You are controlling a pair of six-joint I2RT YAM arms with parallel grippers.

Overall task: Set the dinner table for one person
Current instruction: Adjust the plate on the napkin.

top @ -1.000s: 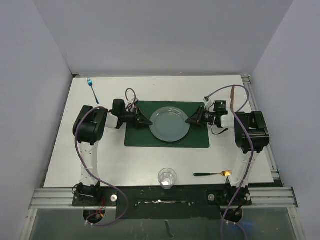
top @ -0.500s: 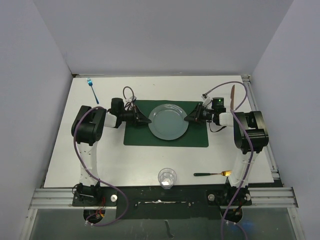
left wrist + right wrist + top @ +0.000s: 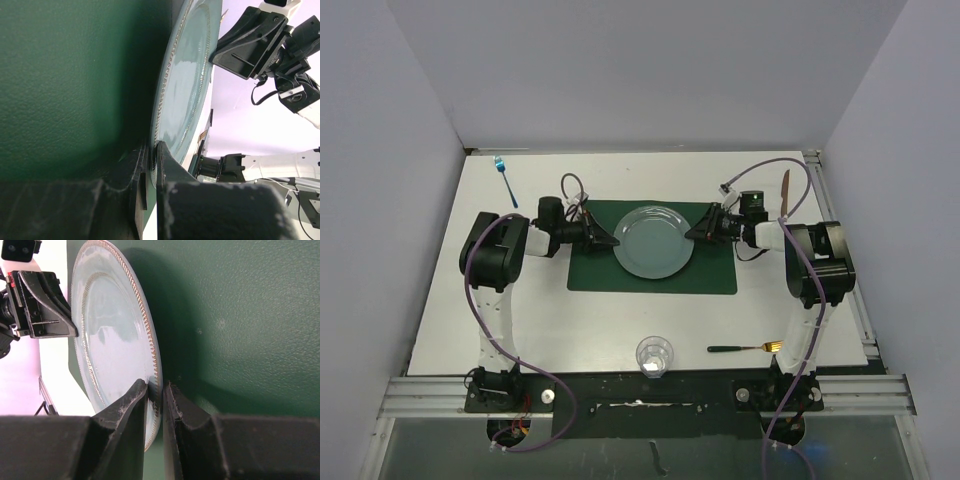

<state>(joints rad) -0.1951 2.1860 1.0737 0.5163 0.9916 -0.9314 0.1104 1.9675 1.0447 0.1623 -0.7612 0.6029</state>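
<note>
A pale blue-grey plate [image 3: 653, 242] with a beaded rim is over the dark green placemat [image 3: 653, 278] on the white dinner table [image 3: 570, 320]. My left gripper [image 3: 611, 242] is shut on the plate's left rim and my right gripper [image 3: 692, 235] on its right rim. In the left wrist view the plate [image 3: 185, 90] runs edge-on and the left gripper [image 3: 151, 167] pinches its rim. In the right wrist view the right gripper [image 3: 155, 390] clamps the rim of the plate [image 3: 110, 335], which casts a shadow on the placemat [image 3: 250, 315].
A blue spoon [image 3: 505, 178] lies at the far left of the table. A brown-handled knife [image 3: 785, 188] lies at the far right. A clear glass [image 3: 655, 355] stands near the front edge, with a dark-handled fork [image 3: 750, 348] to its right.
Both grippers have carried the plate a little toward the far side and slightly left over the placemat. Both grips have stayed the same.
</note>
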